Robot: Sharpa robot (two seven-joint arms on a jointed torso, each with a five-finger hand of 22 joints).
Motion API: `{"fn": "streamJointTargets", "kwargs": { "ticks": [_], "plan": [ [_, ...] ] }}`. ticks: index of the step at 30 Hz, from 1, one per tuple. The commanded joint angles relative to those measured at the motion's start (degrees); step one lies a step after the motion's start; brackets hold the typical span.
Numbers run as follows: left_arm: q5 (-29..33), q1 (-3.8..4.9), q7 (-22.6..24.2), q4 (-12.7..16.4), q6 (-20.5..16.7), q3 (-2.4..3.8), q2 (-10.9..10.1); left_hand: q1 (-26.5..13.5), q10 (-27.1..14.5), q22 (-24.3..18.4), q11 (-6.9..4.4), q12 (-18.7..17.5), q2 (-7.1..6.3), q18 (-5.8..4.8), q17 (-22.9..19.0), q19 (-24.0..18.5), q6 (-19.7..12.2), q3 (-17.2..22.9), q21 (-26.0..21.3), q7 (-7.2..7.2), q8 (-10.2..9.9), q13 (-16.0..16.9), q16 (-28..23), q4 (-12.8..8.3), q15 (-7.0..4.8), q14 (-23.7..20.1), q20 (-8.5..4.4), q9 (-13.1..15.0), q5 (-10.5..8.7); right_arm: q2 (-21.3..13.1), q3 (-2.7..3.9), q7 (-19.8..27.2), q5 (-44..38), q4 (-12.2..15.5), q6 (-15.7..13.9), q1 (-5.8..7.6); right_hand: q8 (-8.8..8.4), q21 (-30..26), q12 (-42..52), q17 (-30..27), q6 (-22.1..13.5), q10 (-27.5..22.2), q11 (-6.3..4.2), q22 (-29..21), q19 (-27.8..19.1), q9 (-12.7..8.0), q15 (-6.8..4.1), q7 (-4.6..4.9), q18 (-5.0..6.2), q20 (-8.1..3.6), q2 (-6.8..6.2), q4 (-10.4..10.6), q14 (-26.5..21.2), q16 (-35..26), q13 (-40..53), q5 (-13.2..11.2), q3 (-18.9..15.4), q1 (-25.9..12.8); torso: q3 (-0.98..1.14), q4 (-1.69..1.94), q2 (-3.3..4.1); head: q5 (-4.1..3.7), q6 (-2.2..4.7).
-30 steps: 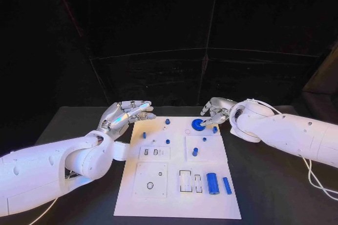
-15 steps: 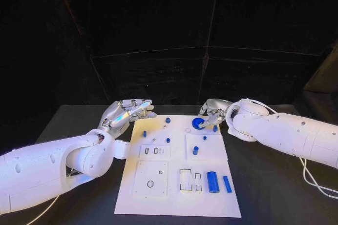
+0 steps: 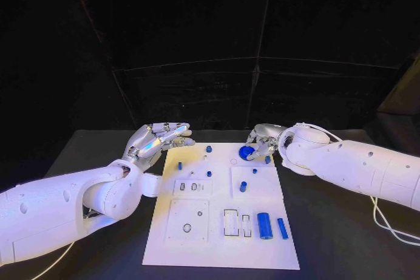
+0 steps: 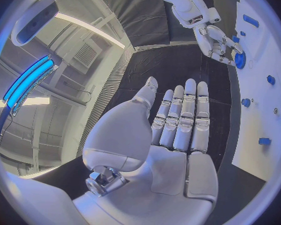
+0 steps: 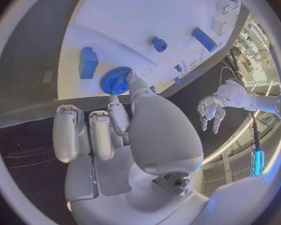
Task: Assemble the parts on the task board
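right hand (image 3: 265, 140) pinches blue gear (image 3: 246, 152) at its fingertips over task board (image 3: 223, 231); left hand (image 3: 156, 141) released, fingers straight.

Flat white rectangular task board (image 3: 254, 256) on the matte black table (image 3: 341, 231), dotted with small bright blue plastic parts: a blue toothed gear (image 3: 247, 152) at the far right, pinched in the shiny silver right hand (image 3: 264, 140), two blue cylinders (image 3: 263, 226) at the near right. The silver left hand (image 3: 158, 140) has pale fingers on a glossy white arm (image 3: 53, 207)
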Motion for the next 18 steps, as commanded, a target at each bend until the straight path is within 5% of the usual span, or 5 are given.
{"fn": "streamJointTargets", "kwargs": {
  "ticks": [1,8,18],
  "plan": [
    [-0.29,0.08,1.87,0.01,0.75,0.04,0.10,-0.12,0.41,-0.05,0.09,-0.18,0.45,0.81,0.07,0.48,0.39,-0.07,-0.29,0.14,-0.20,-0.05,-0.22,-0.33,-0.09,0.49,-0.01,-0.06,0.22,0.23,0.01,-0.44,-1.19,-0.21,0.70,0.04,0.29,0.23,0.22,2.04,0.63,0.23,-0.03,2.67,0.39,0.07,0.47,-0.05,-0.36,-0.08,0.59,-0.27,3.52,0.24,0.18,-0.05,0.18,0.46,0.02,0.00,-0.01,0.06,-0.07],
    [-0.29,0.08,1.86,-0.04,0.81,0.04,0.14,-0.12,0.41,-0.05,0.09,-0.18,0.45,0.81,0.07,0.48,0.39,-0.07,-0.29,0.14,-0.20,-0.05,-0.22,-0.33,-0.09,0.49,-0.01,-0.06,0.22,0.60,0.01,-0.63,-1.39,-0.44,0.70,0.00,1.25,0.36,1.49,2.25,2.67,0.88,-0.27,2.99,0.56,0.26,0.31,-0.31,-0.41,-0.19,2.14,-0.72,3.53,0.32,1.67,-0.36,1.58,0.64,0.03,0.01,-0.03,0.08,-0.18],
    [-0.29,0.08,1.82,-0.02,0.98,0.04,0.11,-0.12,0.41,-0.05,0.09,-0.18,0.45,0.81,0.07,0.48,0.39,-0.07,-0.29,0.14,-0.20,-0.05,-0.22,-0.33,-0.09,0.49,-0.01,-0.06,0.22,0.63,0.01,-0.66,-3.75,-0.38,-3.18,-0.05,3.04,0.96,4.41,2.74,8.82,2.85,-1.74,4.61,1.62,0.64,-0.97,-1.94,-0.74,-1.29,6.05,-5.15,3.60,0.44,5.00,-6.11,9.12,5.06,0.06,0.00,-0.04,0.11,-0.27]
  ]
}}
